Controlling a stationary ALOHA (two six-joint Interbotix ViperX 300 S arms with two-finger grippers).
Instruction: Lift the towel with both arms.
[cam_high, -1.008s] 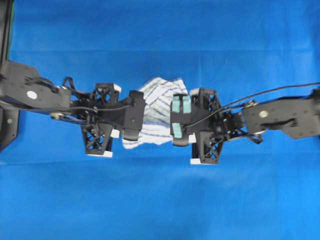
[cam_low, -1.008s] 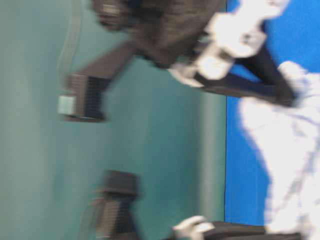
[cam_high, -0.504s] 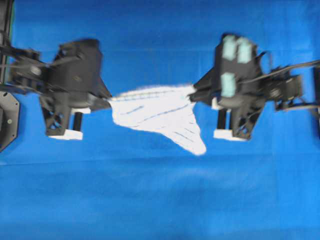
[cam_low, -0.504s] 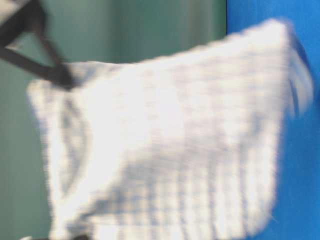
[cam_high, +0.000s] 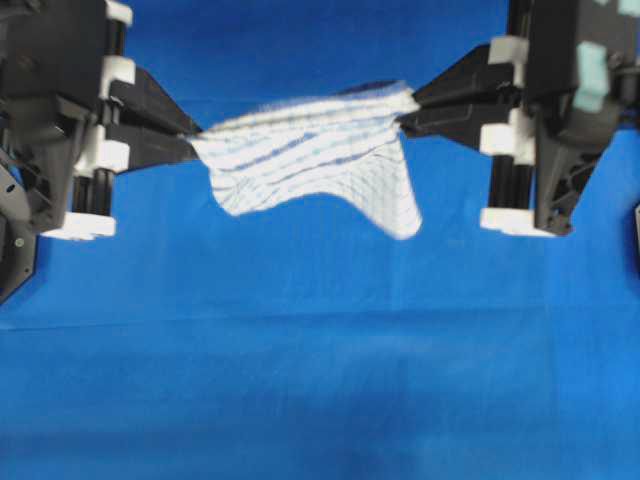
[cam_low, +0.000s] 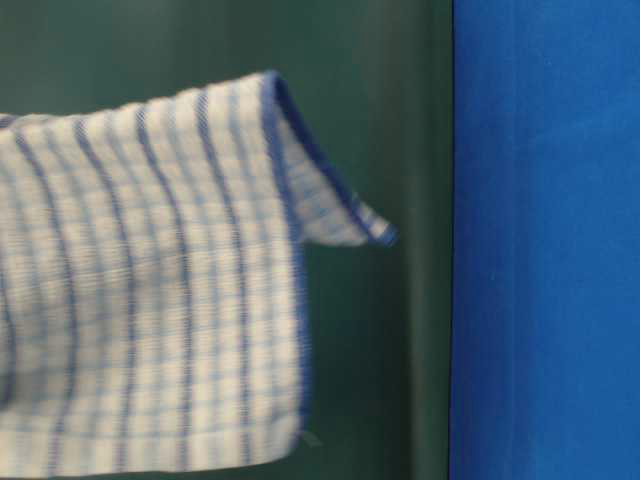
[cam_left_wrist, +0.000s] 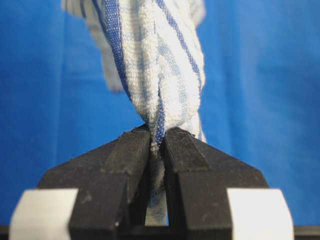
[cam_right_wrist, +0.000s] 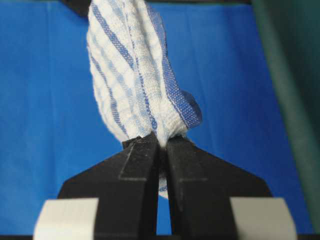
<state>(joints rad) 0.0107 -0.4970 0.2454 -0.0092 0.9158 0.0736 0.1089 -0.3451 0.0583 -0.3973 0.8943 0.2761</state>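
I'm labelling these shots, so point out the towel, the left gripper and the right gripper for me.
towel (cam_high: 300, 160): overhead view, on the striped middle of the cloth.
left gripper (cam_left_wrist: 157, 144): left wrist view, midway between the fingers' tips, shut on the cloth.
right gripper (cam_right_wrist: 163, 144): right wrist view, midway between the fingers' tips, shut on the cloth.

Your towel (cam_high: 310, 165) reads white, crossed by thin blue and paler grey-blue stripes that make a small check, and you can see a darker blue hem running along its edge in the table-level view. Under it your counter (cam_high: 300, 380) wears a plain, saturated blue cover, no pattern at all. Your left tool (cam_left_wrist: 157, 145) is matte black with white blocks low on each side. Your right tool (cam_right_wrist: 161, 145) shows the same black and white, plus a teal pad (cam_high: 592, 70) on its body. Behind, you've got a dark green wall (cam_low: 380, 100).
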